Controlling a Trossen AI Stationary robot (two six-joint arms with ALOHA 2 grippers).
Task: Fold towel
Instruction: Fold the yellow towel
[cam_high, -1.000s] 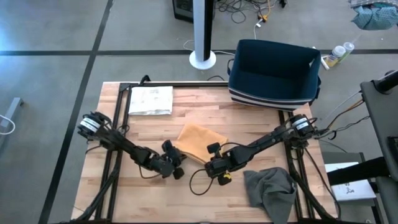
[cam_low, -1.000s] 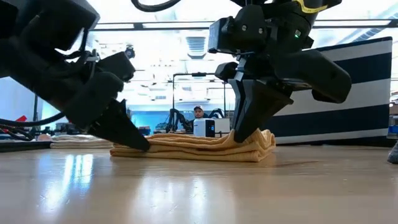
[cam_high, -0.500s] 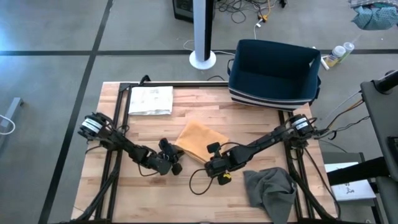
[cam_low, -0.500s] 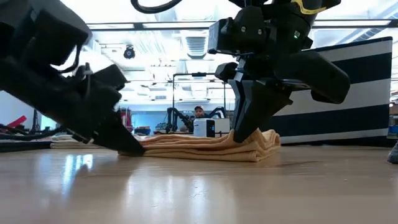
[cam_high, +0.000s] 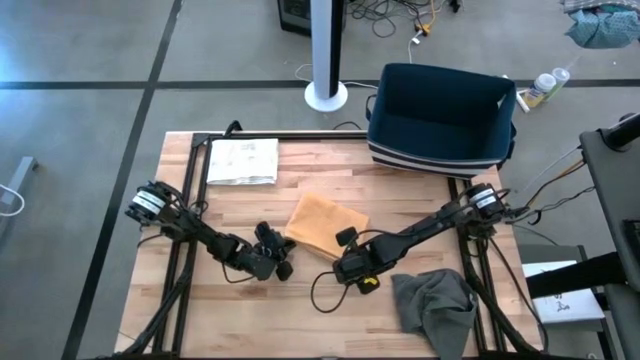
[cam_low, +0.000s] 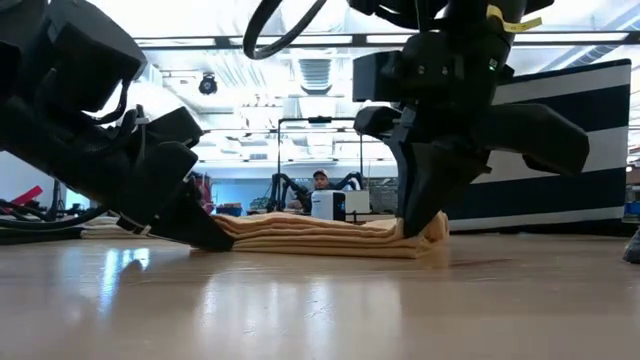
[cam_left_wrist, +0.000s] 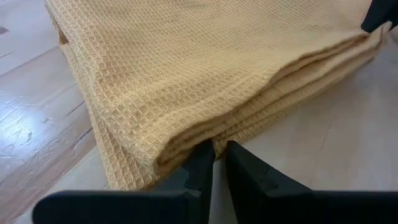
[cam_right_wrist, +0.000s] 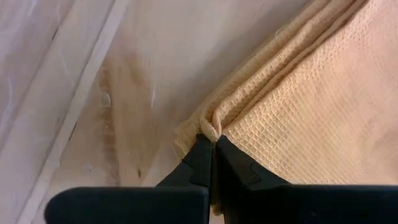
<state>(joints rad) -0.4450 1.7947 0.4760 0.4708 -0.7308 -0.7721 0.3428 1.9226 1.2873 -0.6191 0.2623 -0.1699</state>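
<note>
An orange waffle-weave towel (cam_high: 322, 222) lies folded in several layers on the wooden table (cam_high: 250, 200), near its middle. My left gripper (cam_left_wrist: 217, 158) comes in low at the towel's near-left corner, its fingers all but shut there. My right gripper (cam_right_wrist: 211, 140) stands over the near-right corner, shut on it. The low view shows the towel (cam_low: 320, 238) as a flat stack between the left gripper (cam_low: 222, 240) and the right gripper (cam_low: 420, 228). My left gripper meets the lowest layers at the towel's near-left corner (cam_left_wrist: 186, 152) with its fingertips, slanting down from the table's left. A thin slit stays between the fingers, and I cannot tell how much cloth lies in it. The corner rests on the table. My right gripper pinches the towel's near-right corner (cam_right_wrist: 210, 129) between its two fingertips, coming steeply from above. The cloth puckers into a small bunch at the tips. Several layers meet there, and the corner lies on the table.
A dark blue basket with striped sides (cam_high: 440, 118) stands at the far right. A white folded cloth (cam_high: 242, 160) lies far left, and a crumpled grey cloth (cam_high: 435, 305) near right. Bare wood shows along the near edge.
My left gripper has sunk and drawn slightly toward the table's left. The towel stack has settled flatter, its raised right end coming down. My right gripper has rolled slightly at the corner it holds.
</note>
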